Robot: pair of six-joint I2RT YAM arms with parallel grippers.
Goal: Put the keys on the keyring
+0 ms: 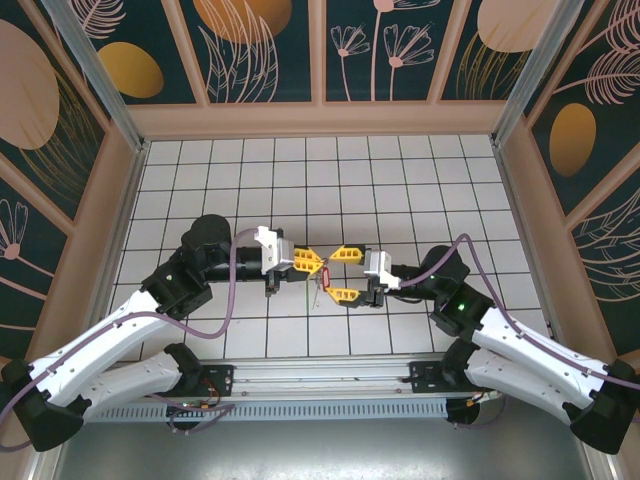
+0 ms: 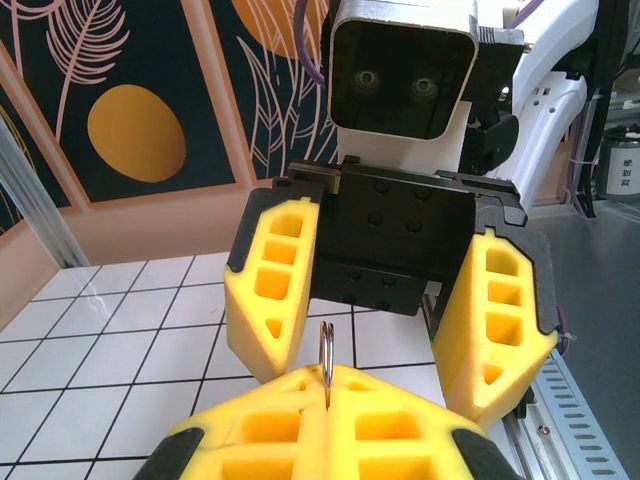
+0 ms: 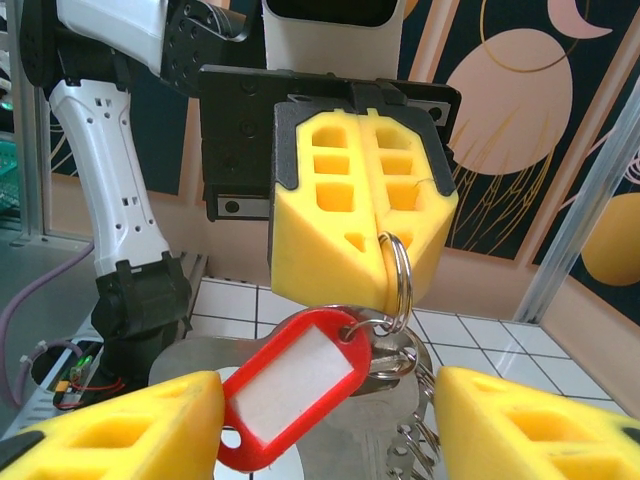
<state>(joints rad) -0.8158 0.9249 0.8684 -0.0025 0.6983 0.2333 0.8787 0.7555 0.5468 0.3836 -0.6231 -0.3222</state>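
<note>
My left gripper (image 1: pixel 312 264) is shut on the keyring (image 3: pixel 399 276), a round silver split ring pinched edge-on between its yellow fingertips (image 2: pixel 326 385). In the right wrist view a red tag (image 3: pixel 300 388) with a white label hangs from that ring on a smaller loop, and silver keys (image 3: pixel 385 420) and a short chain hang behind it. The bunch shows as a small red spot (image 1: pixel 322 277) between the two arms. My right gripper (image 3: pixel 325 405) faces the left one and is open, one finger (image 3: pixel 110 430) on each side of the tag. The near finger looks to touch the tag's edge.
Both arms meet over the middle of the white tiled floor (image 1: pixel 300 190). Tan walls with dark patterned panels (image 1: pixel 320 118) enclose it on three sides. A metal rail (image 1: pixel 320 375) with the arm bases runs along the near edge.
</note>
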